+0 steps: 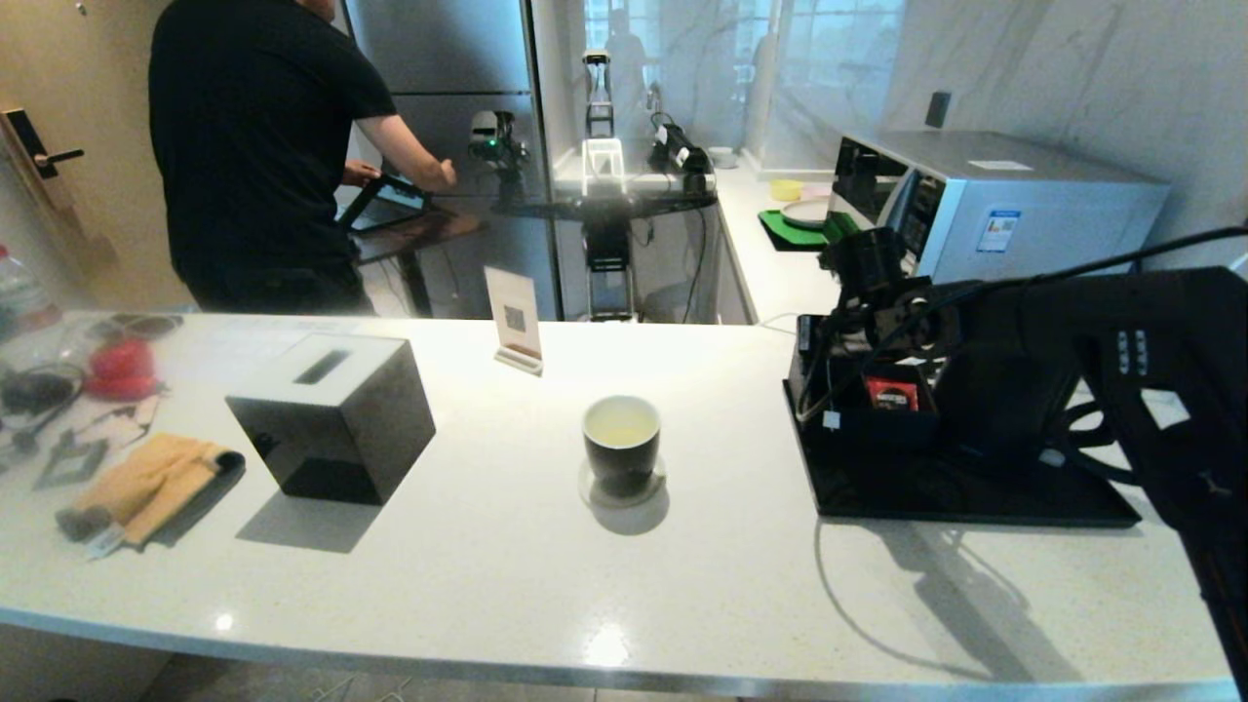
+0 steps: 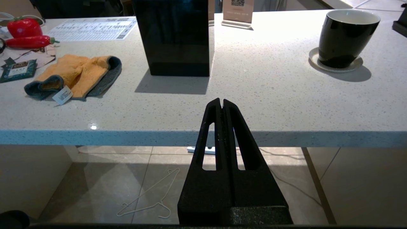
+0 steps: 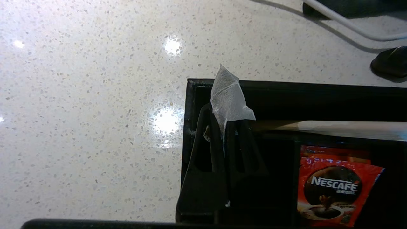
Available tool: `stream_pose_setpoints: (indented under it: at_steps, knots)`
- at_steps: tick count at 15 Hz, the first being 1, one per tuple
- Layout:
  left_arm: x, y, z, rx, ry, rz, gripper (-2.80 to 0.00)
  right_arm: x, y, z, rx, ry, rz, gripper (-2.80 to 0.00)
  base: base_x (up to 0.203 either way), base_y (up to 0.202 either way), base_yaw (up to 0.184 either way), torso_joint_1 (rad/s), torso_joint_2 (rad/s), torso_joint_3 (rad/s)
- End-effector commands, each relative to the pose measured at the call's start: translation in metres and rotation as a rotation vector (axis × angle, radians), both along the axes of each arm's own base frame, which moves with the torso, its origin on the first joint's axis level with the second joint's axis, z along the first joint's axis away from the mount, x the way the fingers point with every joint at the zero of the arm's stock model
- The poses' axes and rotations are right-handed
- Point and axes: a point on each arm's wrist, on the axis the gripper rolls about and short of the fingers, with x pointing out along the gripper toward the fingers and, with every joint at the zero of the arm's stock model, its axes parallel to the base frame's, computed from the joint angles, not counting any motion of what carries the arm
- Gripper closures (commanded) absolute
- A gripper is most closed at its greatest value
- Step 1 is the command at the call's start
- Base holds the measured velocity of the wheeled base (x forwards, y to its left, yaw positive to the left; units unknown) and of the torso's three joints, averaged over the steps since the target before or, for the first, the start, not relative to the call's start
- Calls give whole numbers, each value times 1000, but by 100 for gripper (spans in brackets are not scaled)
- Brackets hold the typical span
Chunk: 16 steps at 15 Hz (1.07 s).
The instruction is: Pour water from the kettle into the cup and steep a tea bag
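The cup (image 1: 621, 450) stands on a round pale coaster (image 1: 624, 490) mid-counter, with pale yellowish water (image 1: 620, 423) inside; the cup (image 2: 345, 38) also shows in the left wrist view. My right gripper (image 3: 224, 122) is shut on the tea bag (image 3: 230, 100), whose pale pouch sticks out past the fingertips, over the left corner of the black tray (image 1: 975, 502). A small white tag (image 1: 831, 420) hangs below it. A dark rounded body (image 1: 999, 405) on the tray looks like the kettle, largely hidden by my right arm. My left gripper (image 2: 221, 102) is shut and empty, at the counter's front edge.
A black cube box with a slot (image 1: 331, 414) sits left of the cup, with an orange cloth (image 1: 146, 483) to the left of it. A red Nescafe packet (image 3: 337, 184) lies in the tray's compartment. A sign stand (image 1: 515, 320), a microwave (image 1: 985, 200) and a person (image 1: 258, 146) are at the back.
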Motion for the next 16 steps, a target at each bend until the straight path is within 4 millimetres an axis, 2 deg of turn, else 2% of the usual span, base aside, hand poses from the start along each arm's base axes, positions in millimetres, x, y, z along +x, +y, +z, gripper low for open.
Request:
stream_pose_setpoints:
  at_steps: [1, 10, 16]
  knots:
    - [0, 0, 0, 0, -1, 0, 0, -5, 0, 13, 5, -24, 2, 0, 0, 0, 0, 0, 0, 0]
    - [0, 0, 0, 0, -1, 0, 0, -26, 6, 52, 17, -93, 10, 0, 0, 0, 0, 0, 0, 0]
    - [0, 0, 0, 0, -1, 0, 0, -60, 7, 86, 30, -140, 36, 0, 0, 0, 0, 0, 0, 0]
